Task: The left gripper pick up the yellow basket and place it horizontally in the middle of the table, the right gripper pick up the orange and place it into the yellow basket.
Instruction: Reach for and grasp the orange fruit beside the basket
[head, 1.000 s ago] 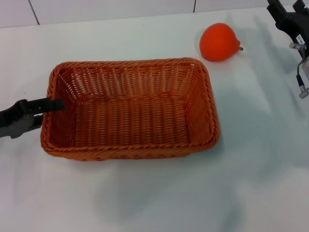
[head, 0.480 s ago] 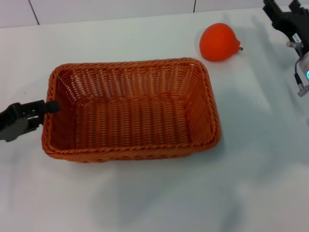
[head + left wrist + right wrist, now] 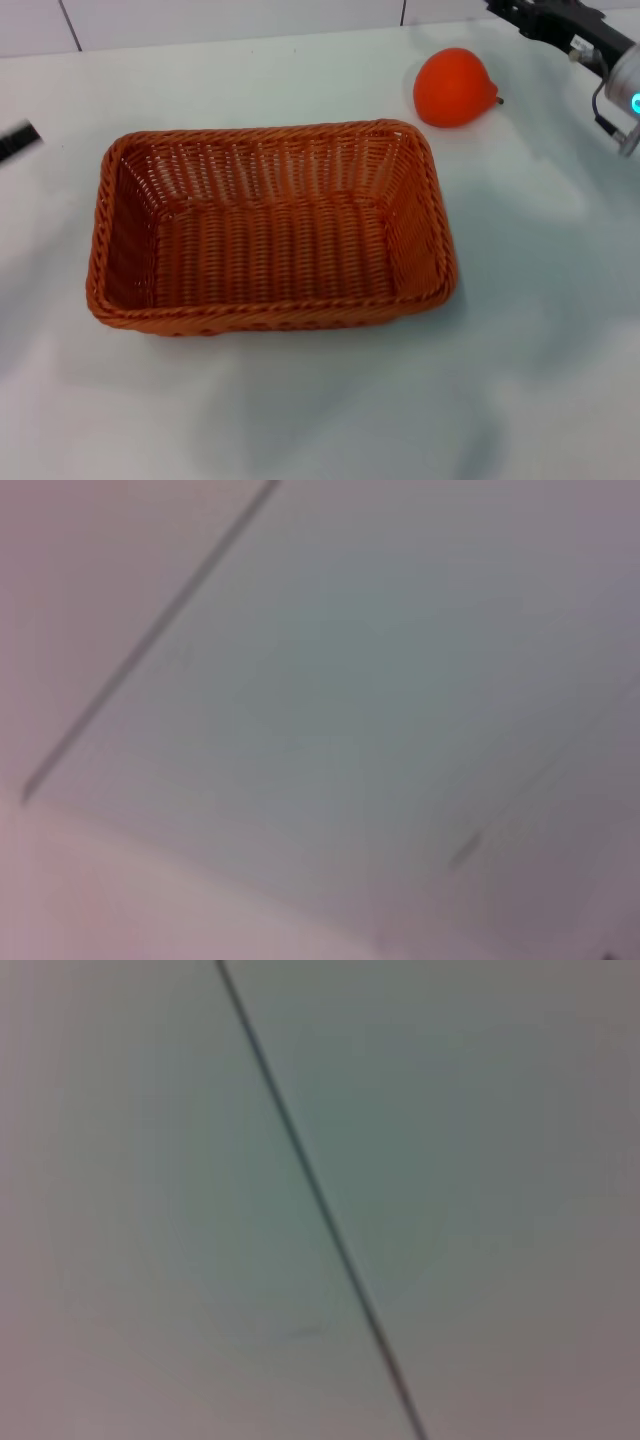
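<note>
Basket flat mid-table, nothing in it; orange outside.
Head view: yellow basket (image 3: 270,228) lies lengthwise on the table (image 3: 520,330), away from its edges. Orange (image 3: 455,87) sits near the far right corner, apart from the basket. Left gripper (image 3: 18,140) at left edge, right gripper (image 3: 545,18) far right; left jaw state can't tell, right jaws open. No readable labels. Wrist views: blurred surface with a dark line only.

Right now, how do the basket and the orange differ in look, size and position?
Size: the yellow basket is far larger than the orange.
Shape: the basket is rectangular, open-topped and woven; the orange is smooth and rounded with a small stem.
Position: the basket sits mid-table with nothing in it; the orange lies beyond its far right corner, apart from it, on the table.
Both rest untouched.
</note>
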Available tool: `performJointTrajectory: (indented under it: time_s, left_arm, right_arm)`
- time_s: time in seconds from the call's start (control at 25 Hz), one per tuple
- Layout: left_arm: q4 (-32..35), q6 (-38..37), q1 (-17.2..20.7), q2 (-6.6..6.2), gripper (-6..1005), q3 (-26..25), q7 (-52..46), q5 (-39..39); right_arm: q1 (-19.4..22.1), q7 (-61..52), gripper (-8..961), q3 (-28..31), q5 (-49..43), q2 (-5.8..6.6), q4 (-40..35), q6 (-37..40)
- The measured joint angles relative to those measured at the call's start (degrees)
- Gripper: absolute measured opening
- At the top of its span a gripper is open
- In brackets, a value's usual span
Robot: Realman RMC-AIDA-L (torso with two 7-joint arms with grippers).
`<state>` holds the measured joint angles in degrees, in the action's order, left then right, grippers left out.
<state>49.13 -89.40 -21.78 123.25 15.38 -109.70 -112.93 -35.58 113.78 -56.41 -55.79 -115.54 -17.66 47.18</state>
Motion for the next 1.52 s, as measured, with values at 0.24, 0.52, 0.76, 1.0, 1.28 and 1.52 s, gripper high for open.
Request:
performJointTrajectory:
  time_s: [0.24, 0.52, 0.76, 1.0, 1.28, 1.52]
  left_arm:
    - [-7.72, -1.07, 1.73, -0.09, 530, -2.92, 14.16, 12.13]
    - [-16.55, -5.95, 3.9, 0.35, 529, -3.09, 29.97, 23.61]
    - [-17.6, -6.85, 4.31, 0.2, 524, -2.59, 31.3, 24.35]
    - [-18.07, -6.92, 4.41, 0.26, 523, -2.64, 31.46, 24.5]
    - [-18.13, -6.81, 4.18, 0.28, 523, -2.64, 31.4, 24.54]
    - [-18.17, -6.36, 4.03, 0.23, 523, -2.64, 31.42, 24.41]
  right_arm:
    - [-3.13, -24.7, 946, -1.02, -29.18, 4.1, -6.69, -1.38]
    - [-5.88, -35.16, 947, -1.12, -46.87, 3.4, -9.78, -1.57]
    - [-5.95, -34.69, 947, -1.21, -49.9, 0.81, -9.54, -7.34]
    - [-6.11, -33.0, 946, -1.74, -50.33, -1.65, -8.76, -13.38]
    - [-7.0, -32.39, 934, -3.73, -50.45, -2.94, -6.94, -17.59]
    - [-7.01, -32.39, 754, -3.58, -50.33, -3.09, -6.9, -17.62]
